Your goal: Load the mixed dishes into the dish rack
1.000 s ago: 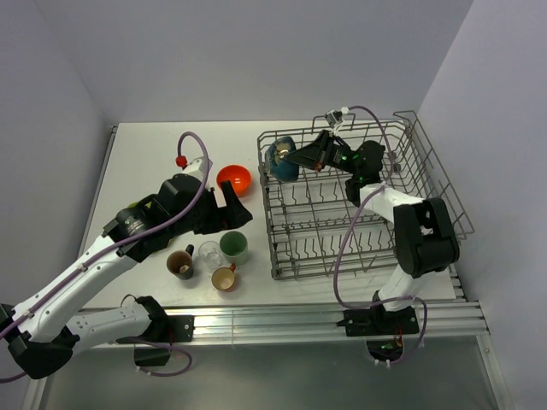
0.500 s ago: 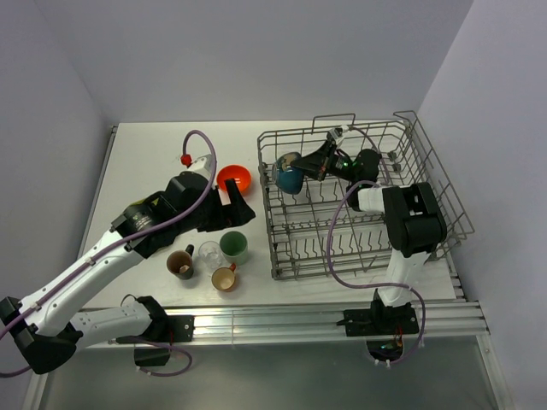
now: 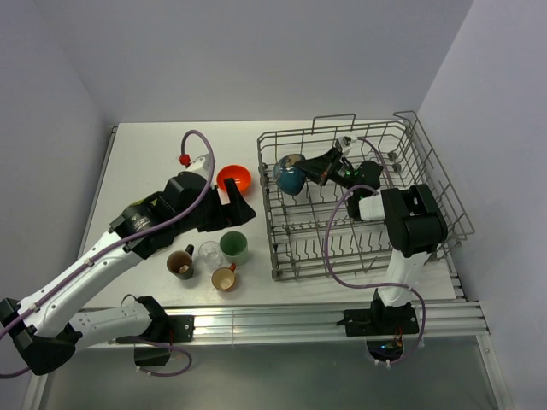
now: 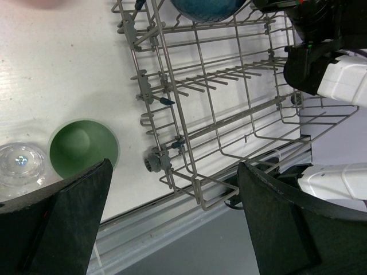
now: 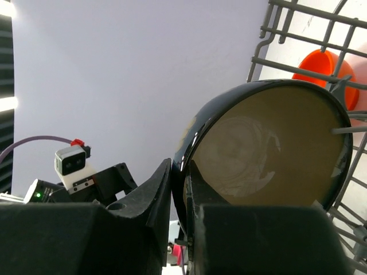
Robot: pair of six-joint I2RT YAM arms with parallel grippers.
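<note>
The right gripper point(image 3: 303, 172) is pinched narrow on the rim of the blue-outside, cream-inside bowl point(image 3: 290, 178), one finger on each face. It holds the bowl tipped on edge inside the far-left corner of the large grey wire dish rack point(image 3: 444, 171). The left gripper point(image 3: 236, 206) hangs just left of the rack, jaws spread wide and empty. Also left of the rack, on the white table point(image 3: 145, 154), sit an orange-red bowl point(image 3: 233, 178) and, nearer the rack's front corner, a pale green cup point(image 3: 233, 246), clear glass point(image 3: 209, 253), dark brown mug point(image 3: 180, 263) and small orange cup point(image 3: 224, 278).
</note>
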